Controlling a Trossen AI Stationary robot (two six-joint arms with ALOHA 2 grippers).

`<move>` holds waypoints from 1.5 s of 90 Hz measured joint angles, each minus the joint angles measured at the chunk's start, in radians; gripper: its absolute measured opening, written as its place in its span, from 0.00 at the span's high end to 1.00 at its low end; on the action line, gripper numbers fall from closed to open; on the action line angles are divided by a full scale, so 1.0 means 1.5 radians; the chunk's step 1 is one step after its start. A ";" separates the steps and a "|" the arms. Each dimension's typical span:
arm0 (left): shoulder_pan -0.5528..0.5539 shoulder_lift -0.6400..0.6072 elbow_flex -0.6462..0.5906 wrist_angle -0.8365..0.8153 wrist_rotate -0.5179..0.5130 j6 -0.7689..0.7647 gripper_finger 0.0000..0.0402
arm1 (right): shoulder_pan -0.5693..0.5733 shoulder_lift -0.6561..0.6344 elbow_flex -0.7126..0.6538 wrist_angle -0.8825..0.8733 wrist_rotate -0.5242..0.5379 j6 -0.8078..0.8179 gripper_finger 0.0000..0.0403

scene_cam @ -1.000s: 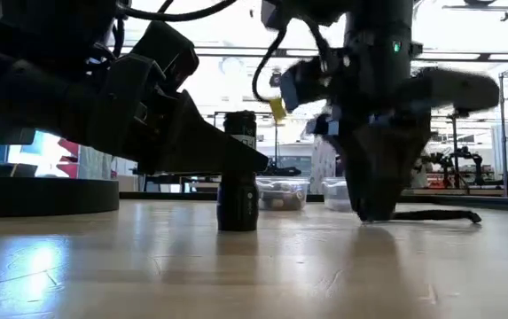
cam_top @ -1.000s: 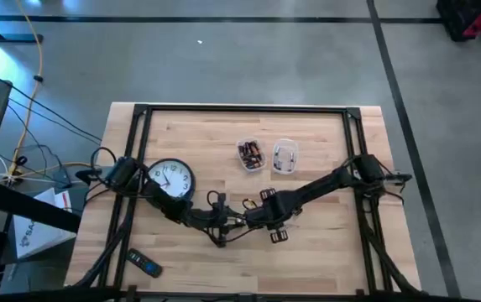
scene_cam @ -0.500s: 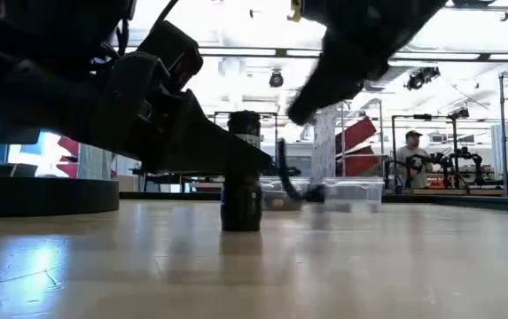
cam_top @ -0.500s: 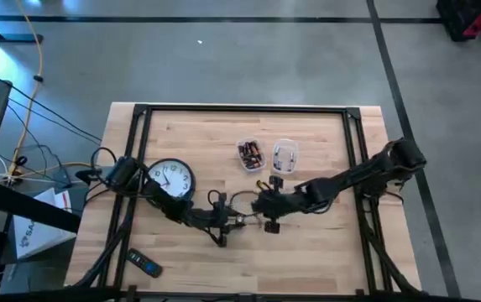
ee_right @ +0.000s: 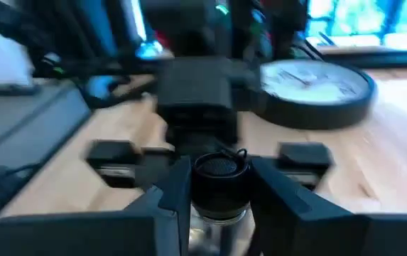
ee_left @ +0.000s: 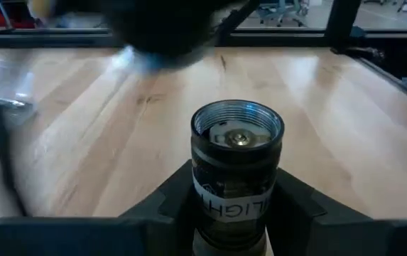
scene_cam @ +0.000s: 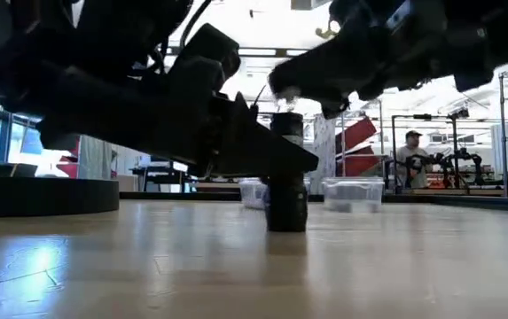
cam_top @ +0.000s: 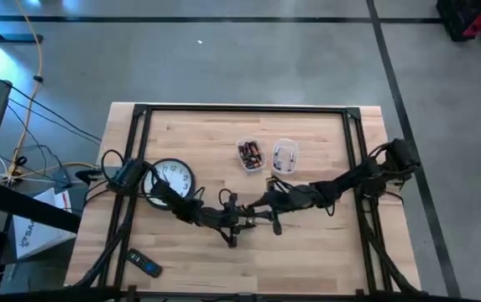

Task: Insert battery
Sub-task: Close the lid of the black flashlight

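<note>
- High view: wooden surface (cam_top: 223,134); wall clock (cam_top: 173,178) at 9 o'clock; two clear containers (cam_top: 251,154) at 12 o'clock; remote (cam_top: 145,266) at 7 o'clock. Left tool (cam_top: 233,226) and right tool (cam_top: 267,211) meet near centre.
- Low view: dark flashlight body (scene_cam: 286,190) upright on the surface, clenched by the left tool (scene_cam: 276,164); right tool (scene_cam: 307,81) just above it.
- Left wrist view: flashlight body (ee_left: 236,171) between the dark fingers (ee_left: 167,203), open threaded mouth upward, metal contact visible inside.
- Right wrist view: right tool (ee_right: 217,192) grasping a dark cylindrical item (ee_right: 219,183); whether it is the battery, cannot tell. Clock (ee_right: 315,91) beyond.
</note>
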 joint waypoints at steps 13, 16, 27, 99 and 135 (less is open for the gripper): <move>0.016 0.001 0.013 -0.011 0.016 0.012 0.74 | 0.000 0.025 -0.008 0.051 -0.050 -0.036 0.79; 0.019 0.001 0.017 -0.017 0.024 0.012 0.74 | 0.000 0.030 -0.005 0.066 -0.061 -0.046 0.79; 0.026 0.001 0.026 -0.029 0.035 0.021 0.74 | -0.006 0.050 -0.006 0.080 -0.096 -0.066 0.79; 0.022 0.001 0.027 -0.023 0.077 0.044 0.74 | -0.040 0.126 -0.033 0.213 -0.202 -0.074 0.79; 0.022 0.001 0.028 -0.029 0.076 0.043 0.74 | -0.061 0.126 -0.047 0.231 -0.212 -0.064 0.79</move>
